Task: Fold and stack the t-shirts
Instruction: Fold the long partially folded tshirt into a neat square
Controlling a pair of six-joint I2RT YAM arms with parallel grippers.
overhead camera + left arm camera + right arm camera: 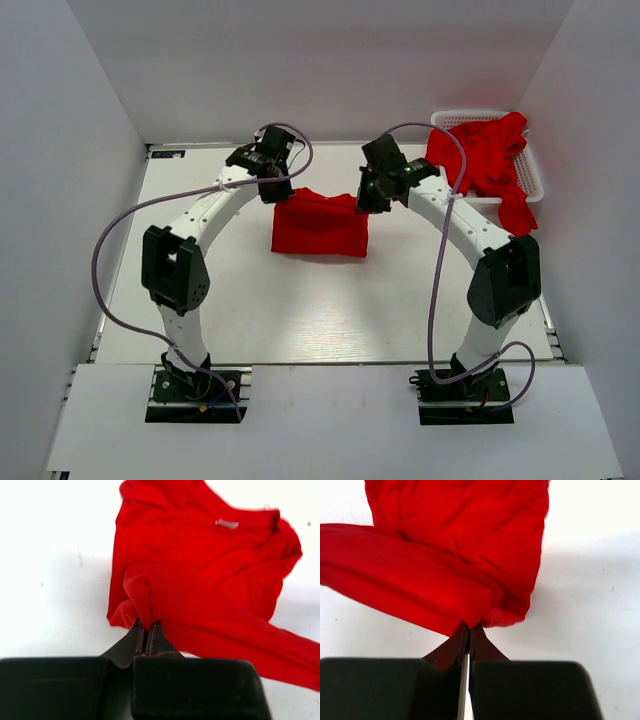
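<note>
My left end effector (146,630) is pinched tight on a bunched fold of the one red t-shirt (200,575) at the centre of the bench (250,300), and my right end effector (469,630) is clamped on its opposite edge. Only my left wrist view shows its small white neck tag (227,524), too blurred to read. Only the overhead view shows the white basket (475,114) at upper right, holding a red heap (480,150) of more t-shirts that I cannot count.

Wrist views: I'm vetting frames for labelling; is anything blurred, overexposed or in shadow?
Left wrist: table washed out near white, t-shirt saturated but sharp. Right wrist: same, with a soft shadow on the table right of the t-shirt. Top external: even light, no glare.
</note>
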